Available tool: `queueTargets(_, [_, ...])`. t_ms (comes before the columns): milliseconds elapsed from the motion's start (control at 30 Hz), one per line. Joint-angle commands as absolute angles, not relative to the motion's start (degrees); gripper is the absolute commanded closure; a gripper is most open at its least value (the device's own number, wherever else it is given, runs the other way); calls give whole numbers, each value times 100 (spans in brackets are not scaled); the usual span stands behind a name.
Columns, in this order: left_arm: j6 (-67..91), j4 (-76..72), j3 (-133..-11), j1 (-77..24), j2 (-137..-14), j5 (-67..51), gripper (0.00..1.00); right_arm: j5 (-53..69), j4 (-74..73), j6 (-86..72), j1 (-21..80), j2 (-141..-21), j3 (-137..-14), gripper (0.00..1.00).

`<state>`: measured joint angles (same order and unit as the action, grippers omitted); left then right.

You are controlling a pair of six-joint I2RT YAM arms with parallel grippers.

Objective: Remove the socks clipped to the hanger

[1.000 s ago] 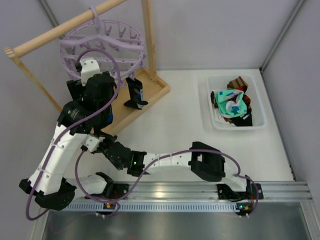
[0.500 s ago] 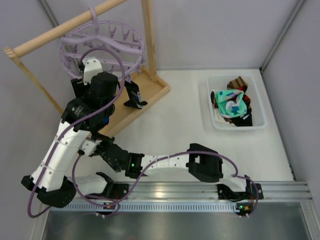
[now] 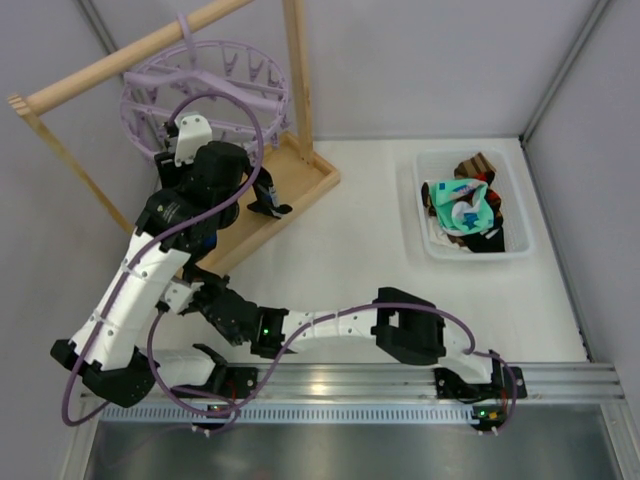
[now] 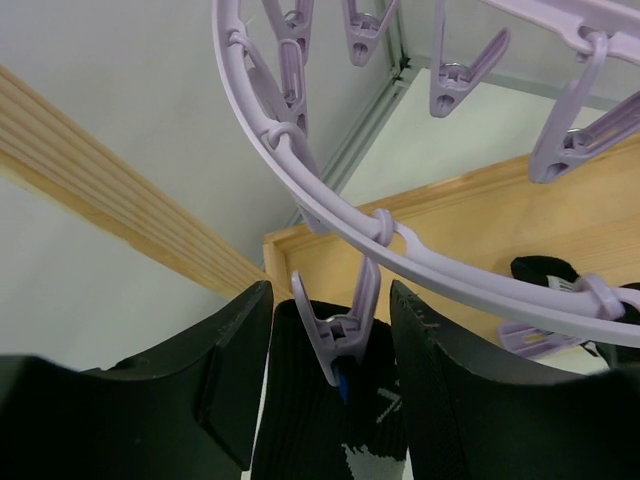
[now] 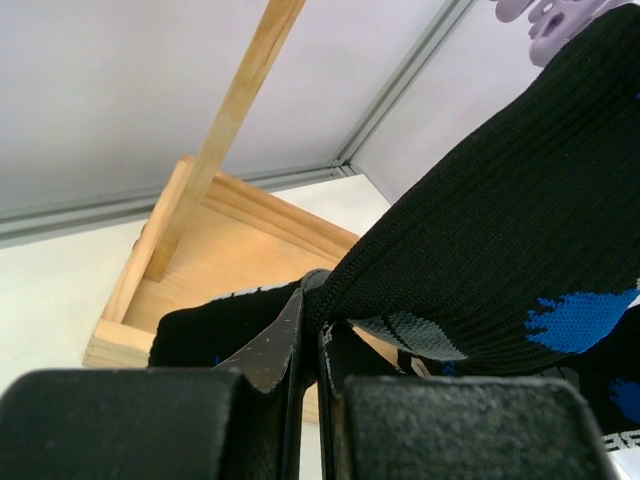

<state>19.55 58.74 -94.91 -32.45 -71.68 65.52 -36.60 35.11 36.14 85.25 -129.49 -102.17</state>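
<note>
The pale-lavender hanger (image 3: 205,92) hangs by its hook from the wooden rod. In the left wrist view a black sock (image 4: 310,420) with white marks hangs from one lavender clip (image 4: 340,340) on the ring (image 4: 300,190). My left gripper (image 4: 330,300) is open, one finger on each side of that clip and the sock's cuff, with narrow gaps left. My right gripper (image 5: 312,300) is shut on the low end of a black sock (image 5: 500,220) with blue and grey marks. That sock stretches up to a clip (image 5: 550,20) at the top right.
A white tray (image 3: 470,257) at the right holds loose socks, one teal (image 3: 462,205) and one brown striped (image 3: 478,165). The wooden frame has a slanted rod (image 3: 120,62), an upright post (image 3: 297,80) and a flat base (image 3: 300,175). Grey walls close in the table.
My left gripper has barely moved under the ring. Its jaws have narrowed from wide to close around the clip. The right arm has not moved.
</note>
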Motion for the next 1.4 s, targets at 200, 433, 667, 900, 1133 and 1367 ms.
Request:
queueTargets(200, [2030,5827,-9378,-2944,-7207,6645,58,-3603,3867,3762,8772,-12621,-9993,100])
queueTargets(433, [2030,5818,-9422,-2900,-7225,6513,85,-3656,4034,3779,8772,-12507,-9782,100])
queueTargets(667, [2056,5827,-9422,-2900,-7128,6189,84,-3989,4454,3753,8815,-12025,-8977,100])
queueTargets(900, [2144,5810,-9317,-2909,-6882,5530,45,-4991,4205,2657,8535,-9604,-6471,100])
queueTargets(1133, [2425,5766,-8896,-2909,-6382,4932,17,-4264,513,353,7033,-7385,-5713,100])
queueTargets(1367, [2505,5556,-8080,-2909,-5417,3405,2,-3885,-1526,35,4637,-6531,-6318,100])
